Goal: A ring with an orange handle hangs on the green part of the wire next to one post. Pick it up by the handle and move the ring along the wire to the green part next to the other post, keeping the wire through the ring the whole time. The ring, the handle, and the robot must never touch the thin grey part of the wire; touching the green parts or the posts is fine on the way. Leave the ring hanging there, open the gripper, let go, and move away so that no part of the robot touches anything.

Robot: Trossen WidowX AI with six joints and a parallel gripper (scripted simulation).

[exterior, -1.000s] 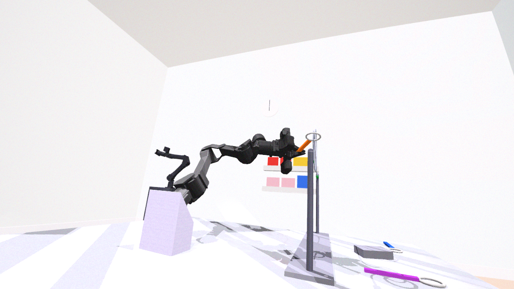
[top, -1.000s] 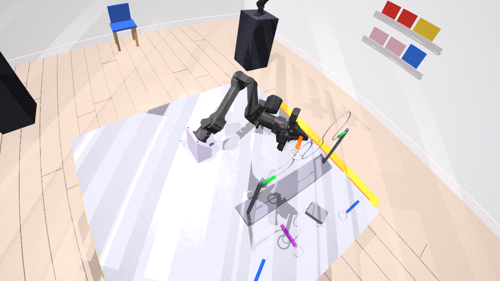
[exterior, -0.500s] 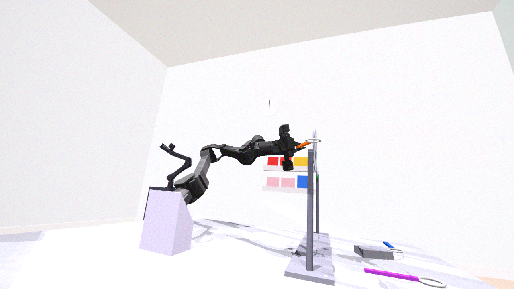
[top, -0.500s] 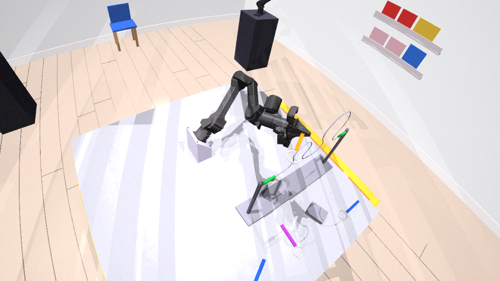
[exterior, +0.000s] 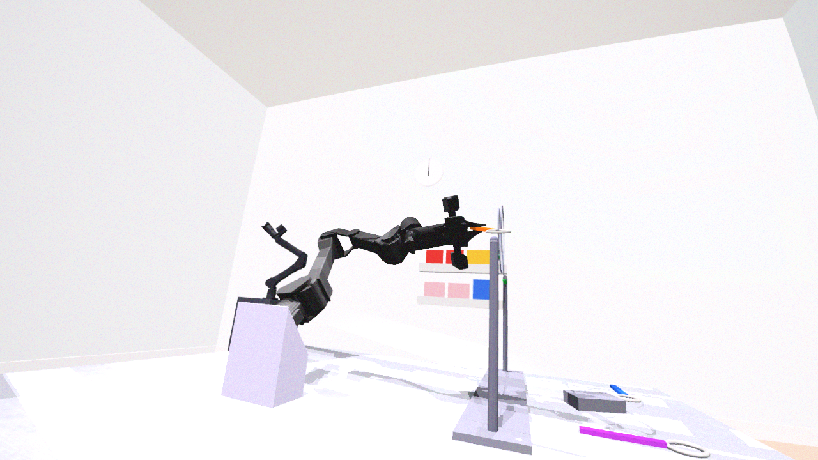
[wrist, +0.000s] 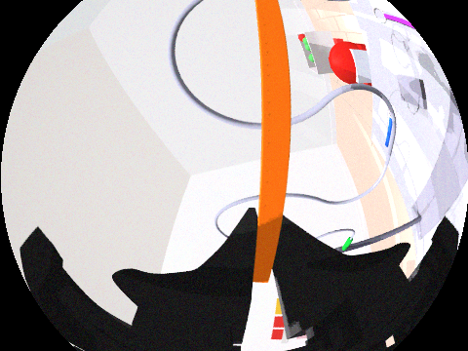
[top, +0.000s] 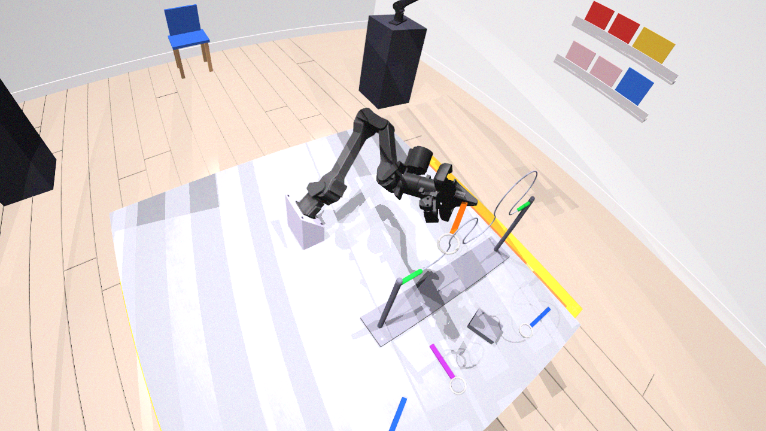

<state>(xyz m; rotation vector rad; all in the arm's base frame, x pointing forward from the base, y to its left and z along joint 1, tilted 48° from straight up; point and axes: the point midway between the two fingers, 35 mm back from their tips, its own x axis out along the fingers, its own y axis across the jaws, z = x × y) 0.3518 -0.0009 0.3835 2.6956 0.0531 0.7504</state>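
My gripper [top: 471,202] [exterior: 477,230] [wrist: 259,214] is shut on the orange handle [top: 459,218] [exterior: 487,229] [wrist: 275,122]. The pale ring [top: 438,243] [exterior: 491,231] lies nearly flat at the handle's far end, out of sight in the wrist view. The grey wire [top: 536,174] [wrist: 174,49] appears to run through the ring in the top view; whether they touch cannot be told. The ring is between the near green part [top: 412,276] and the far green part [top: 524,205] [exterior: 505,280] [wrist: 347,244], nearer the former.
The near post [top: 389,303] [exterior: 493,343] and far post [top: 514,225] [exterior: 505,337] stand on a grey base [top: 471,267]. Beyond it lie a grey block [top: 485,327] [exterior: 594,401], a magenta-handled ring tool [top: 442,361] [exterior: 623,437] and a blue-handled ring tool [top: 540,317].
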